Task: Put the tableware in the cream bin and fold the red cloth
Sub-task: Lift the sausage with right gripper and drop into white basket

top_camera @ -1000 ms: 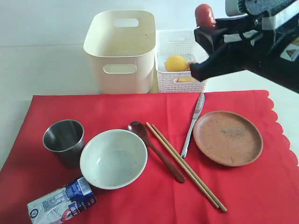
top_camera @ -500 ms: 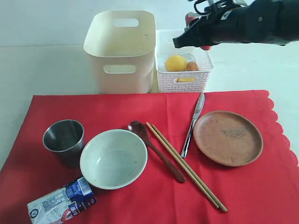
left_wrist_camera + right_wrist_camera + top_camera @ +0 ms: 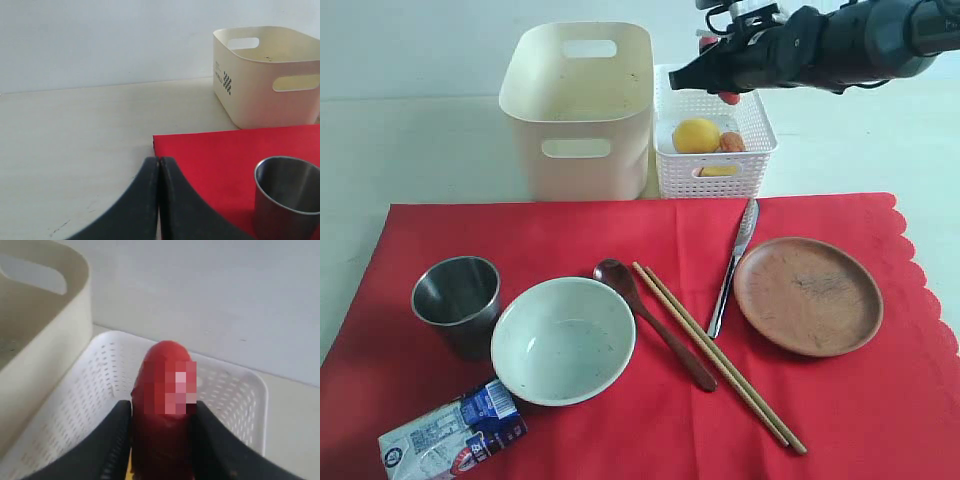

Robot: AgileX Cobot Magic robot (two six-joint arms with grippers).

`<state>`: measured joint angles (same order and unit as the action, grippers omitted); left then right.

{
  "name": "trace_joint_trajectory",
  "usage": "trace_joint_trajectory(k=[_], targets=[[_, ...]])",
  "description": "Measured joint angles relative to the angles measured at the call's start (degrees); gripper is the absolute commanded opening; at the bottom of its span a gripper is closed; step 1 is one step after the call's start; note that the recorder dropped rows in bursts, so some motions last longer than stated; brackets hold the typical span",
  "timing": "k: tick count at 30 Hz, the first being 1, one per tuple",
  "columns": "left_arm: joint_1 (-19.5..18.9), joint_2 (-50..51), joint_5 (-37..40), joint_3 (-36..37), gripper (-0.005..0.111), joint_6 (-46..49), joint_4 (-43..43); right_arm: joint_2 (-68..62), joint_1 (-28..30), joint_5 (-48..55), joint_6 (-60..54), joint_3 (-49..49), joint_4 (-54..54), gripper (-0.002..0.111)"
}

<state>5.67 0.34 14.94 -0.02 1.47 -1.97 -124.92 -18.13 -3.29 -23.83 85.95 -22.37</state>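
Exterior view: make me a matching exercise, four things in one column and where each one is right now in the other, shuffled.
Things:
1. sausage
2. lemon
3. steel cup
4. milk carton

Places:
A. lying in the white basket
B. clamped in the right gripper
C. lying at the red cloth's near-left corner
D. standing on the red cloth beside the bowl

Pairs: 1-B, 2-A, 3-D, 4-C

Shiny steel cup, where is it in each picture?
Exterior view: the round steel cup stands on the wide red cloth, left of the pale speckled bowl.
Left wrist view: the cup stands on the cloth, near the shut left gripper.
Right wrist view: not in it.
Shared landmark: the tall cream plastic bin, in all three.
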Motion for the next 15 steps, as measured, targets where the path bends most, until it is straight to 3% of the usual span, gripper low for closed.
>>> trace_joint_trajectory(k=[3, 6, 15], targets=[[0.00, 0.00, 0.00, 0.00, 0.002, 0.00, 0.00, -1.02, 0.84, 0.00, 0.00, 0.25, -2.59, 0.008], [0.00, 0.00, 0.00, 0.00, 0.002, 0.00, 0.00, -1.25, 0.97, 0.00, 0.00, 0.25, -3.35, 0.023], [0.00, 0.00, 0.00, 0.00, 0.002, 0.00, 0.00, -1.25, 0.97, -0.23, 0.00, 0.56, -3.11, 0.079]])
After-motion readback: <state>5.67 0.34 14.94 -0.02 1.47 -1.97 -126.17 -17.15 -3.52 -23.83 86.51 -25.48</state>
